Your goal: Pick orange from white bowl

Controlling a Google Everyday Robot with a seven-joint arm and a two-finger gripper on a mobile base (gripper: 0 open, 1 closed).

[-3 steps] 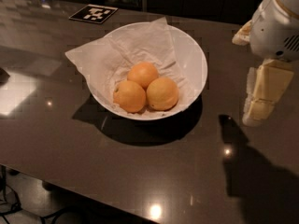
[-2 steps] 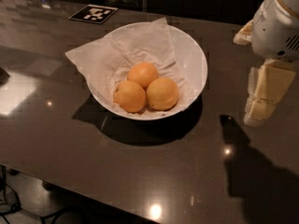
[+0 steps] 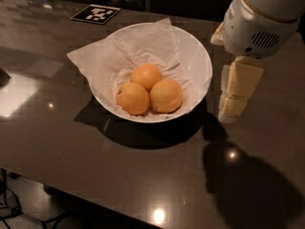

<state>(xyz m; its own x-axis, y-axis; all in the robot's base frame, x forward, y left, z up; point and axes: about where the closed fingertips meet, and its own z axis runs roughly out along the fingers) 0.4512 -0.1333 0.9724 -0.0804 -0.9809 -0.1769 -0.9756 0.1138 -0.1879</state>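
The white bowl (image 3: 199,56) stands on a dark glossy table, lined with crumpled white paper (image 3: 97,61). Three oranges lie together in it. The orange (image 3: 166,95) at the front right is the palest and a little the largest. A deeper-orange fruit (image 3: 132,98) lies to its left and another (image 3: 146,75) behind. My gripper (image 3: 229,112) hangs point-down just right of the bowl's rim, above the table and beside the bowl, not over it. It holds nothing that I can see.
The dark table (image 3: 71,156) has its front edge running across the bottom left, with floor below. A black-and-white marker tag (image 3: 95,14) lies at the back left. My white arm housing (image 3: 262,18) fills the top right.
My gripper has moved left, closer to the bowl's right rim. The bowl and the oranges have not moved.
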